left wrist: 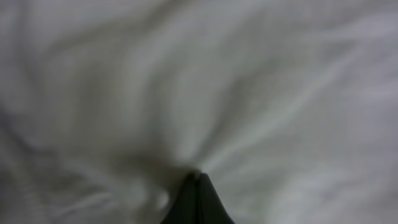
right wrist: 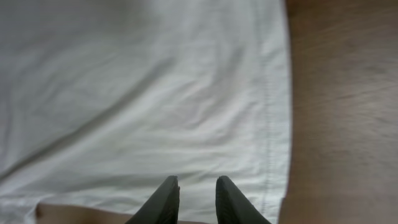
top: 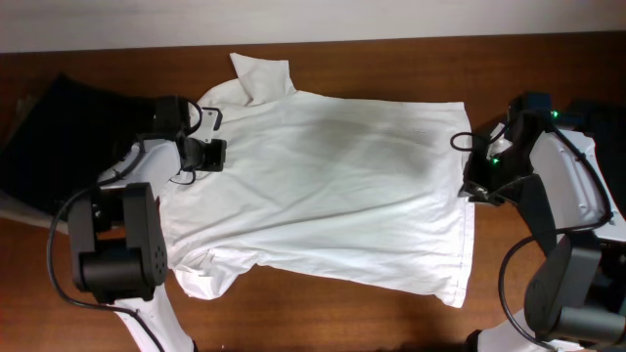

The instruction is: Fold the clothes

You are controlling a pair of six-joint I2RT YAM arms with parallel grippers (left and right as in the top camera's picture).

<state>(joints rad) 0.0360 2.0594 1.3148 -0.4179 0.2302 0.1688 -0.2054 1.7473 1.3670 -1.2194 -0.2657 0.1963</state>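
A white short-sleeved shirt (top: 323, 186) lies spread flat on the brown table (top: 323, 318), collar toward the far left. My left gripper (top: 202, 156) rests on the shirt near its left shoulder. In the left wrist view the jaws (left wrist: 198, 177) are shut, with shirt fabric (left wrist: 249, 74) puckering in folds from their tips. My right gripper (top: 476, 186) is at the shirt's right hem. In the right wrist view its fingers (right wrist: 198, 182) are slightly apart and empty, just above the hem edge (right wrist: 267, 124).
A dark garment (top: 44, 137) lies at the table's left edge, behind the left arm. Another dark item (top: 599, 110) sits at the far right. Bare wood (right wrist: 342, 112) lies right of the hem.
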